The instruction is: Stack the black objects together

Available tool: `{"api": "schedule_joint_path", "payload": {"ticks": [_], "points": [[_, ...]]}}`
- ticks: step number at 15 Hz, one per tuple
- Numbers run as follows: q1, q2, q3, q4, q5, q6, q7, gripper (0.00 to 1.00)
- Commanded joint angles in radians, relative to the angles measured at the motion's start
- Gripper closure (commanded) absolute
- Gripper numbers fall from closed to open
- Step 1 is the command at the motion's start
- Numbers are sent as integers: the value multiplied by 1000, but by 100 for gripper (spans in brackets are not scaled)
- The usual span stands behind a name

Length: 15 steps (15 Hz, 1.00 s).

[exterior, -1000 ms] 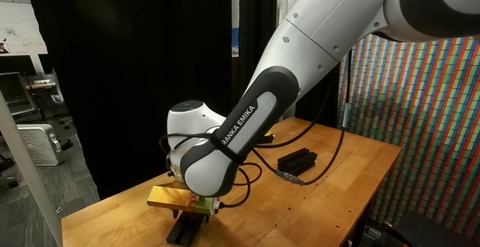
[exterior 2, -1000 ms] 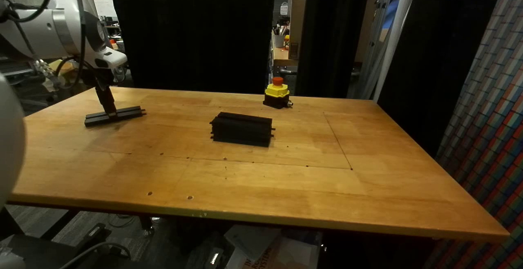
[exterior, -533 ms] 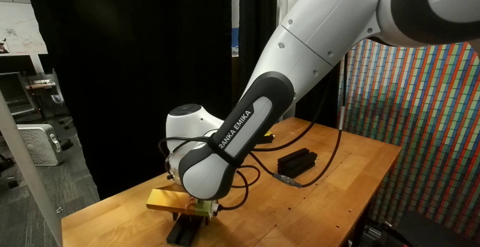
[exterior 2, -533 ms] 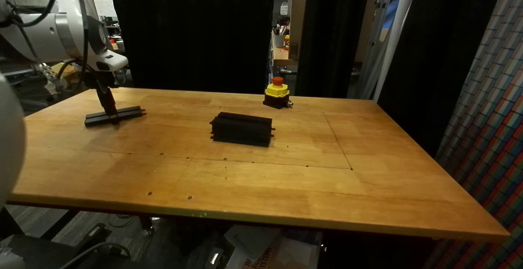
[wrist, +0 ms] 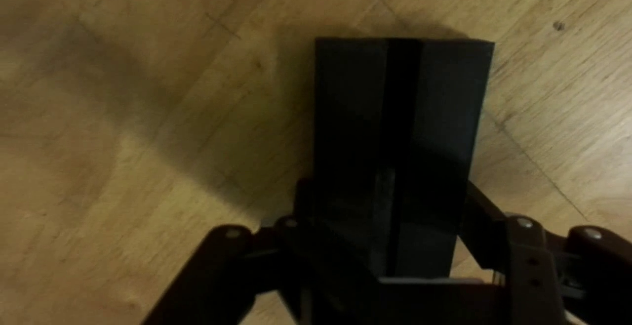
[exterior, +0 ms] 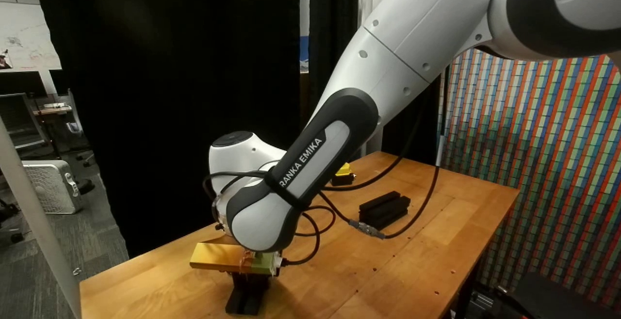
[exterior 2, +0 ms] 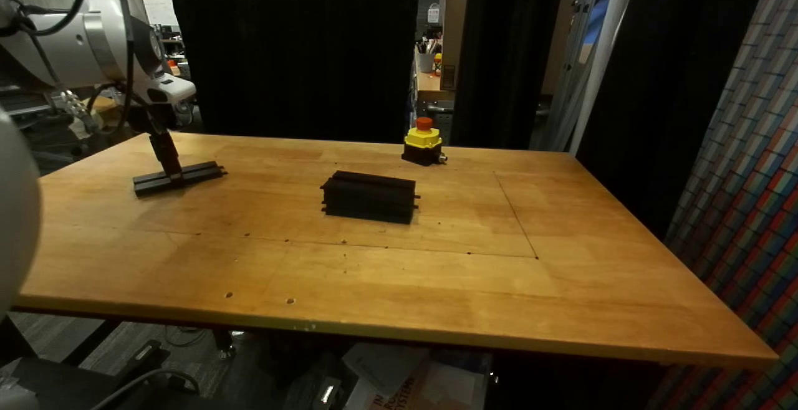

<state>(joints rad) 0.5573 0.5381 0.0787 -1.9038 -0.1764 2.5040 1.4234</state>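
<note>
A single black bar (exterior 2: 149,184), flat with a groove along its top, lies at the table's far left in an exterior view. My gripper (exterior 2: 176,178) comes down over its middle, fingers on both long sides. In the wrist view the bar (wrist: 402,98) runs between the fingers, and the gripper (wrist: 387,201) is shut on it. The bar still touches the table. Several more black bars form a compact stack (exterior 2: 368,198) mid-table, apart from the gripper. That stack (exterior: 384,210) also shows in an exterior view, beyond the arm.
A yellow-and-red button on a black base (exterior 2: 424,139) stands behind the stack. The arm's cable connector (exterior: 367,228) hangs in front of the stack in an exterior view. The wooden table (exterior 2: 436,298) ends at a front edge, with black curtains behind it.
The gripper first came down slightly, then its fingers closed on the single bar. The bar has shifted a little to the right in both exterior views. The stack has not moved.
</note>
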Motion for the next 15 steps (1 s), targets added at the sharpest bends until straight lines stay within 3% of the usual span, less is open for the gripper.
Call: {"api": "schedule_joint_path", "payload": {"ticks": [1, 8, 15], "points": [[-19, -20, -3, -18, -9, -5, -20, 55], [-81, -122, -40, -117, -25, 18, -24, 55], [-190, -258, -113, -190, -54, 40, 19, 55]]}}
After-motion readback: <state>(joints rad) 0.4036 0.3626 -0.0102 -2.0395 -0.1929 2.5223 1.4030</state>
